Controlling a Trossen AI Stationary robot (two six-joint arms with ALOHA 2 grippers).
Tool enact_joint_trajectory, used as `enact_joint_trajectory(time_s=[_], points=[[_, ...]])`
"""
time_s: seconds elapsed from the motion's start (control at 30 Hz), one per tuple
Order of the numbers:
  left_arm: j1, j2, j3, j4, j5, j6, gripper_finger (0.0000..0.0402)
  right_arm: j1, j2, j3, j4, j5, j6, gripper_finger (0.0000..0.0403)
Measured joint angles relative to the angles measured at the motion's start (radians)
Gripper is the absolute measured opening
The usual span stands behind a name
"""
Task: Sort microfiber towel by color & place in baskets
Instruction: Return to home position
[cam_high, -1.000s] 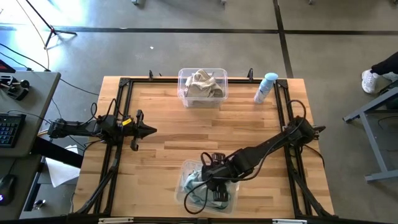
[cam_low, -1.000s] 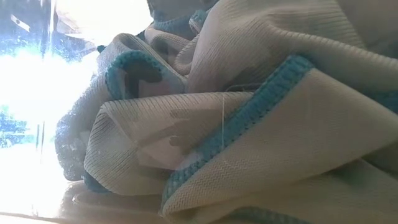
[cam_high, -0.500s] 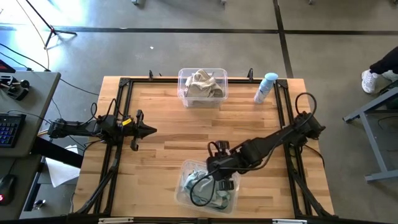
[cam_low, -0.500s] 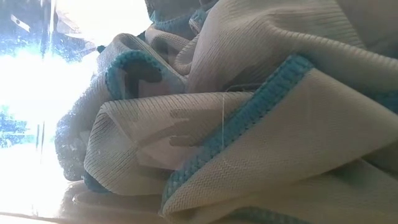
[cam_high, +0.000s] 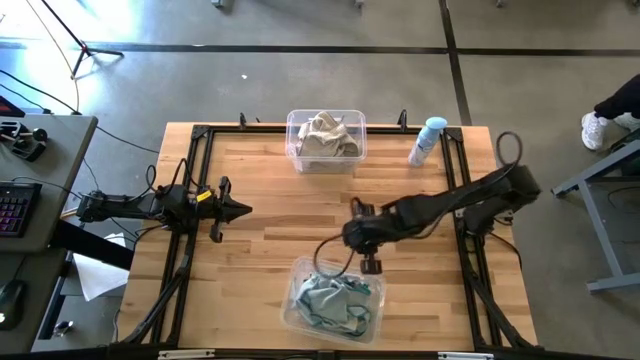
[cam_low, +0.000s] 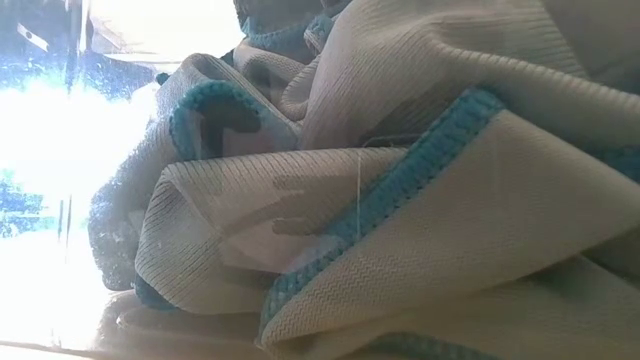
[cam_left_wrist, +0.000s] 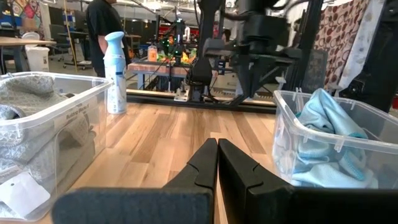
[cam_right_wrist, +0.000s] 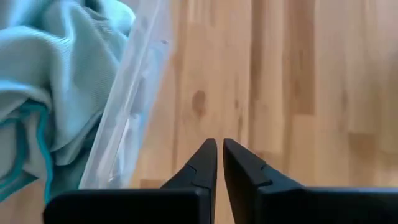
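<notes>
Light teal towels (cam_high: 335, 298) lie heaped in the near clear basket (cam_high: 296, 312). They show in the right wrist view (cam_right_wrist: 56, 74), while beige ones fill the low view. Beige towels (cam_high: 325, 135) lie in the far basket (cam_high: 358, 122). My right gripper (cam_high: 371, 267) hangs shut, with nothing in it, above the bare wood just beyond the near basket's far rim (cam_right_wrist: 134, 106); its fingertips (cam_right_wrist: 219, 144) point down. My left gripper (cam_high: 248, 209) rests shut at the table's left, pointing right (cam_left_wrist: 217, 144).
A blue-capped spray bottle (cam_high: 428, 140) stands at the far right, beside the far basket. A black metal frame (cam_high: 200, 135) runs around the tabletop. Bare wood (cam_high: 300, 215) lies between the two baskets. A person (cam_left_wrist: 102, 25) stands in the room beyond the table.
My right gripper has moved level from above the near basket toward the far edge, coming away with nothing between its fingers. The teal towels stay heaped in the basket. My left arm has kept still.
</notes>
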Motion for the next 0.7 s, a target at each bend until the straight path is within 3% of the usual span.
enact_joint_trajectory(time_s=[0.1,0.43,0.7], points=[[0.000,0.000,0.000,0.000,0.000,0.000,0.0000,-0.042,-0.118,-0.185,0.178,-0.056,-0.024,0.0011],[0.000,0.000,0.000,0.000,0.000,0.000,0.0000,-0.114,-0.487,-0.749,0.755,-0.080,-0.050,0.0003],[0.000,0.000,0.000,0.000,0.000,0.000,0.0000,-0.114,-0.702,-1.050,1.018,-0.071,-0.027,0.0001]])
